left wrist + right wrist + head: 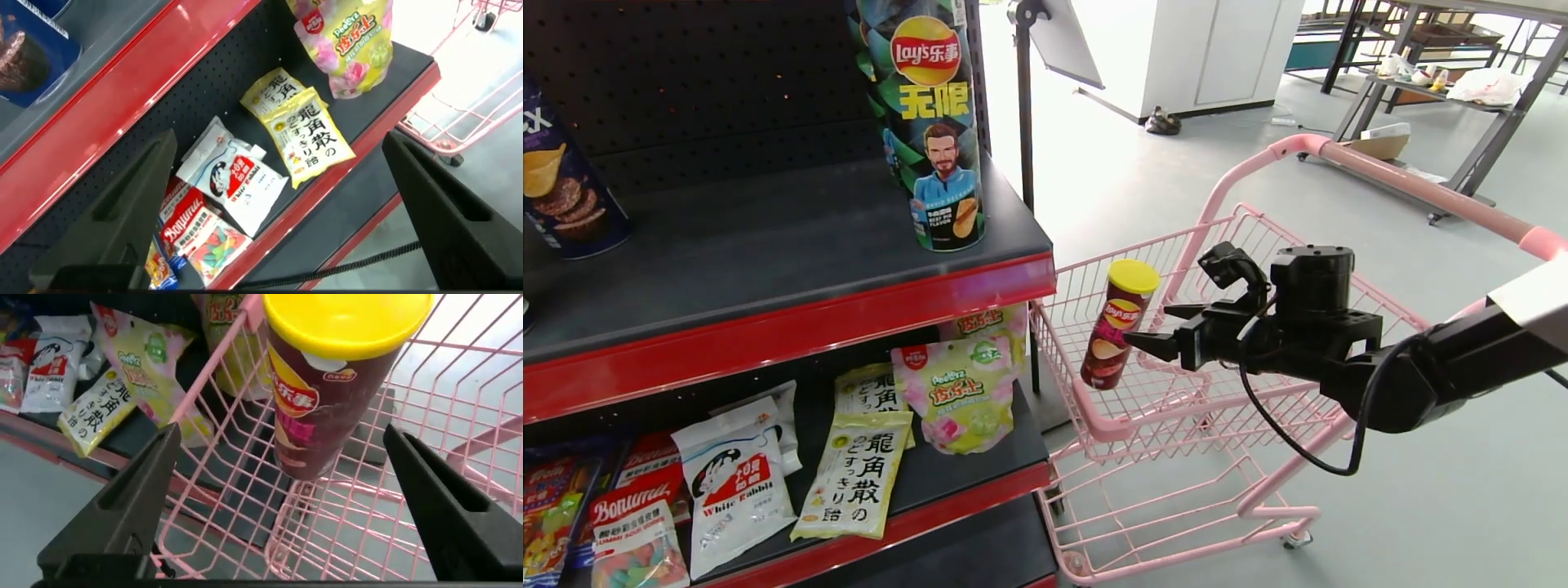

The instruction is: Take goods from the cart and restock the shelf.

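Spread wide, the left gripper [279,143] is held over candy bags [237,180] laid on the lower shelf [404,65]. A tall green chip canister [935,131] is stood on the upper shelf [768,245]. Rightward, the maroon yellow-lidded chip can [1115,327] is seen tilted inside the pink cart [1405,184], just ahead of the right gripper [1152,328], whose fingers are parted wide.

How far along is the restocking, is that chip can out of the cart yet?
Done: a tall green can stands on the upper shelf. In hand: nothing yet; the right gripper sits open just short of the maroon can, which is in the pink cart. Remaining: grip it, lift it out, shelve it.
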`<state>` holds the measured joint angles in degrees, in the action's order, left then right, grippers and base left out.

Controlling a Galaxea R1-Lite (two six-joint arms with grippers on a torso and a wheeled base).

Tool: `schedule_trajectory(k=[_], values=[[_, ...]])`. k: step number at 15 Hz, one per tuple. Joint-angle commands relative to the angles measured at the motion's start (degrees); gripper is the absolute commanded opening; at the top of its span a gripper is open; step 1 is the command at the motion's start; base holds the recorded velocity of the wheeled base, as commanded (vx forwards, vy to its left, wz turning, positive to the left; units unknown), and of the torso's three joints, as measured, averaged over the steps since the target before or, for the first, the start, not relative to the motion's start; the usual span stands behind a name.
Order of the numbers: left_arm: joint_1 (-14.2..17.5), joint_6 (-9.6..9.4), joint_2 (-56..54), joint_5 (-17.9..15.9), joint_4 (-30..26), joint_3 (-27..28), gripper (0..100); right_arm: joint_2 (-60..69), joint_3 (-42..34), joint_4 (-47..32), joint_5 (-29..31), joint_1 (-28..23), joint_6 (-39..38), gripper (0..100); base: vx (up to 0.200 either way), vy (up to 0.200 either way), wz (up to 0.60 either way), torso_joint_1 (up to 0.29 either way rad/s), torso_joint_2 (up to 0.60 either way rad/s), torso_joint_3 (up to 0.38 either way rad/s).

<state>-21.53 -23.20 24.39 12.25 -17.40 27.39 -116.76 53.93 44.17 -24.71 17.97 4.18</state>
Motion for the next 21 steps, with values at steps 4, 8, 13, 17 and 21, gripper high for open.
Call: schedule_trajectory(k=[4, 8, 13, 17, 21], values=[[0.00, 0.00, 2.41, -0.03, -0.01, 1.17, 100, -6.55, 6.98, 0.04, -0.07, -0.57, -1.19, 100, 0.000, 0.000, 0.00, 0.000, 0.00, 0.000], [0.00, 0.08, 3.03, 0.05, -0.01, 1.70, 100, -9.54, 10.84, 0.04, -0.78, -1.53, -1.19, 100, 0.000, 0.000, 0.00, 0.000, 0.00, 0.000], [0.00, 0.08, 3.12, 0.14, -0.01, 2.05, 100, -12.09, 14.62, 0.04, -0.95, -1.62, -1.28, 100, 0.000, 0.000, 0.00, 0.000, 0.00, 0.000], [0.00, 0.00, 3.12, 0.23, -0.01, 2.23, 100, -13.67, 15.68, 0.31, -1.22, -0.30, -1.28, 100, 0.000, 0.000, 0.00, 0.000, 0.00, 0.000], [0.00, 0.00, 3.20, 0.58, -0.01, 3.02, 100, -17.89, 19.98, 0.48, -1.22, 0.31, -1.37, 0, 0.000, 0.000, 0.00, 0.000, 0.00, 0.000]])
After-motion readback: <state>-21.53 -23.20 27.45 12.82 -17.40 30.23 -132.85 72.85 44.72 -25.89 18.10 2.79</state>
